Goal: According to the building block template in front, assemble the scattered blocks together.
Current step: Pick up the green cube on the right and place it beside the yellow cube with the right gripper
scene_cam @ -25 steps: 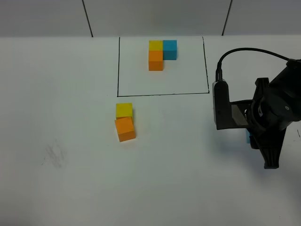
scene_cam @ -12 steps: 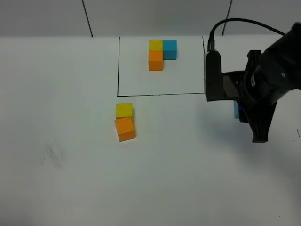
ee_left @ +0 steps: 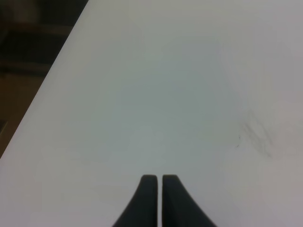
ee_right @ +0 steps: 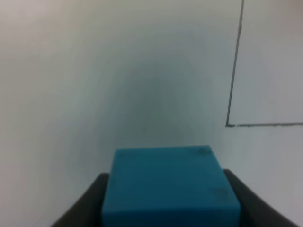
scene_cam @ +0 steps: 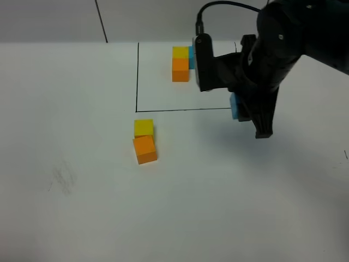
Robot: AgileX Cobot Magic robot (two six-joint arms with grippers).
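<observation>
The building block template [scene_cam: 180,61] lies at the back inside a thin black rectangle [scene_cam: 137,76]: yellow above orange, its blue cube mostly hidden behind my right arm. Two of the scattered blocks sit touching in front of the frame, yellow [scene_cam: 144,127] and, nearer, orange [scene_cam: 145,149]. The third, light blue [scene_cam: 235,106], hangs above the frame's near right corner with my right gripper [scene_cam: 240,112] shut on it. The right wrist view shows that blue block [ee_right: 170,182] between dark fingers [ee_right: 90,203]. My left gripper [ee_left: 159,182] is shut, holding nothing, over bare white table.
The white table [scene_cam: 218,207] ends at a grey back wall. A faint grey smudge [scene_cam: 62,180] marks the left side, also seen as a smudge [ee_left: 258,135] in the left wrist view. The table's edge [ee_left: 52,80] drops to dark floor beside the left gripper.
My right arm has carried the blue block from the table's right side back and to the left, up to the frame's near right corner. The other blocks have not moved.
</observation>
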